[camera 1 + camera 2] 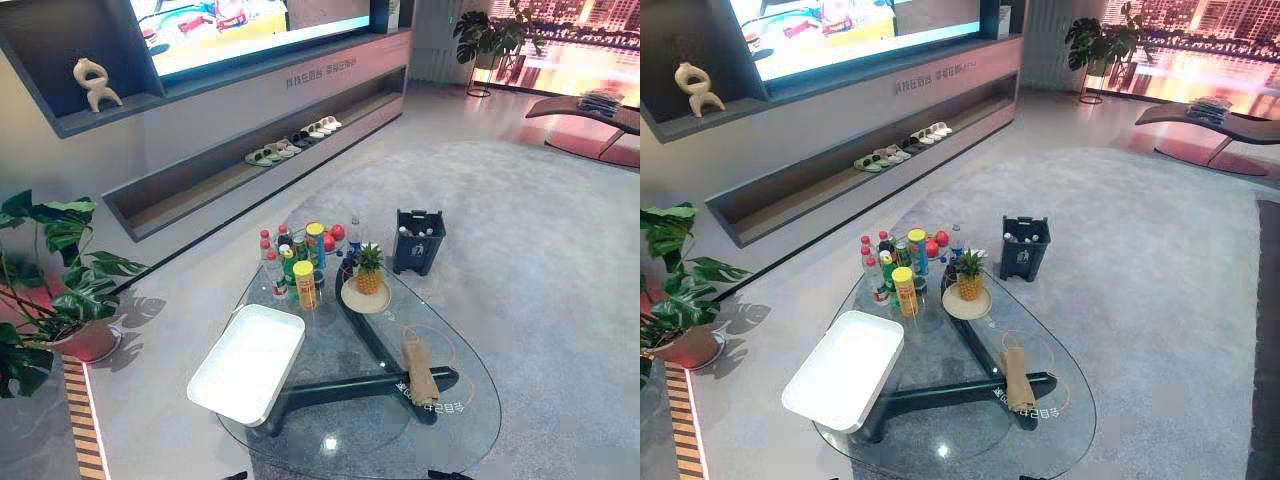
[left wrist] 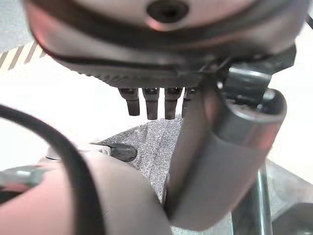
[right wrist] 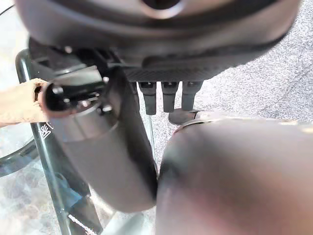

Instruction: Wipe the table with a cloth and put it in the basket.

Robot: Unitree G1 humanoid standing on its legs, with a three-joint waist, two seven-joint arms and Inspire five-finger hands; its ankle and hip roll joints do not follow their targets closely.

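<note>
From the left eye view, your cloth (image 1: 418,365) lies flat on the glass table (image 1: 470,420), well apart from both sets of fingers, and slick glass could let it skate away under a shallow pinch. In the right eye view, watch the bottles (image 1: 898,262) and pineapple (image 1: 969,275) crowded beyond the cloth: a wide wiping sweep would likely topple them. The white basket (image 1: 845,372) seems to overhang the table edge, so a heavy drop might tip it. Left wrist view: the left hand (image 2: 161,63) hangs with its fingers straight and relaxed, holding nothing. Right wrist view: the right hand (image 3: 195,49) is slack too, fingers straight and empty, with the cloth lying out past the thumb, not touching.
</note>
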